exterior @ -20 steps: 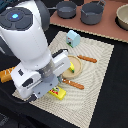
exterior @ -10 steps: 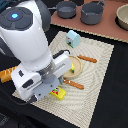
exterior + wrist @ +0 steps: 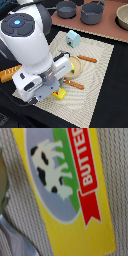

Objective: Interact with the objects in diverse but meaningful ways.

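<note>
Beige woven mat (image 3: pixel 97 62) on dark table (image 3: pixel 115 107). Arm blocks lower left; hand's state cannot be told. Butter box (image 3: pixel 65 183) fills wrist view, its corner (image 3: pixel 61 94) showing lower centre. Pots (image 3: pixel 66 9) along top; carton (image 3: pixel 73 38) upper centre; bread loaf (image 3: pixel 9 73) at left.

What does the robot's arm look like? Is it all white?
Mostly white: the arm is made of fat, rounded, glossy shells, with dark grey bands at the joints. One round cap has a glowing blue light. The pincer itself is hidden beneath the arm.
</note>
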